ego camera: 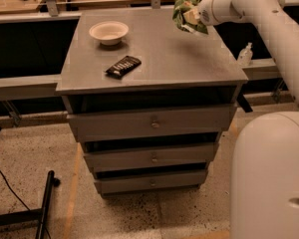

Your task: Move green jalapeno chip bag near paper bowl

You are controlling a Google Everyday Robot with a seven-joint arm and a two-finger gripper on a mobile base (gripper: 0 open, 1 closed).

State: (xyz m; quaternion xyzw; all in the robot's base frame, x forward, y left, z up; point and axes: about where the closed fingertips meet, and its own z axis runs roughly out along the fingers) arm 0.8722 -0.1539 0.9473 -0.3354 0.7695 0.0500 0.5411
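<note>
The green jalapeno chip bag (186, 10) hangs in the air above the back right part of the grey cabinet top (169, 59). My gripper (193, 15) is shut on the green jalapeno chip bag, holding it clear of the surface. The paper bowl (108, 32) stands on the back left of the top, well to the left of the bag.
A flat dark wrapped bar (123, 66) lies in front of the bowl. The cabinet has three drawers (152, 124) below. My white arm (274, 19) reaches in from the right. A small bottle (245, 55) stands on a ledge right of the cabinet.
</note>
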